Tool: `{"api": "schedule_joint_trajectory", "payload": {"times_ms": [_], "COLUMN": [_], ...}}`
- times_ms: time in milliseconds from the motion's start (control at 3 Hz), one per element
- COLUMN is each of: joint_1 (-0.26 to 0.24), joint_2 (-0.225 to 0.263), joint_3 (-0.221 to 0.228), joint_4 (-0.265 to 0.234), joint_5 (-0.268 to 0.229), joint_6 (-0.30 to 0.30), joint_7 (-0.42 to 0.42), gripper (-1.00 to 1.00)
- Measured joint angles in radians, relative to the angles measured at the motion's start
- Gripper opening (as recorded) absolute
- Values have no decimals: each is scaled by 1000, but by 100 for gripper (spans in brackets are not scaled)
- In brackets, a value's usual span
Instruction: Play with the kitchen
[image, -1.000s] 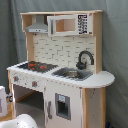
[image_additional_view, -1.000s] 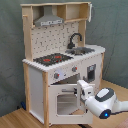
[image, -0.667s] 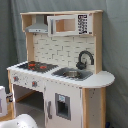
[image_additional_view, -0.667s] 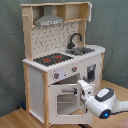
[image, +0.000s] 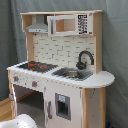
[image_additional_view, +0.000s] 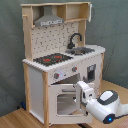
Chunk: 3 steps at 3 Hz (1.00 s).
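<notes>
The kitchen (image_additional_view: 60, 60) is a tall toy one, white and light wood, and it stands on a wooden floor (image_additional_view: 15, 120) in front of a grey curtain (image: 115, 55). On top of its surface sits a black hob (image: 34, 65) with red rings, and next to it a sink (image: 72, 74) with a curved black faucet (image: 85, 59). Above the hob hangs a grey hood (image: 38, 26), and beside that is a little microwave (image: 70, 24) with a panel of buttons. I cannot read any words or numbers on it, and I see no brand name anywhere. Below the hob are round knobs (image_additional_view: 56, 76) and the oven door (image_additional_view: 67, 97) with a window. In the second exterior view the white robot arm (image_additional_view: 107, 102) reaches in low from the second exterior view's right, and its gripper (image_additional_view: 82, 90) is right at the oven door, up by the top edge on the side near the arm. I think it is there to pull the oven door open or push it closed, since that is a fun way to play. The gripper is spread, not pressed together or pinching something. In the first exterior view only a white bit of the arm shows at the bottom.
</notes>
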Motion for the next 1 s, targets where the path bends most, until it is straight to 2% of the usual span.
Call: {"api": "schedule_joint_trajectory", "payload": {"times_ms": [333, 1000], "joint_1": [27, 66], "joint_2": [16, 38], "joint_3": [-47, -171], "joint_4": [39, 45], "joint_5": [0, 0], "joint_6": [-23, -10], "joint_7": [-95, -321], "gripper": [100, 100]}}
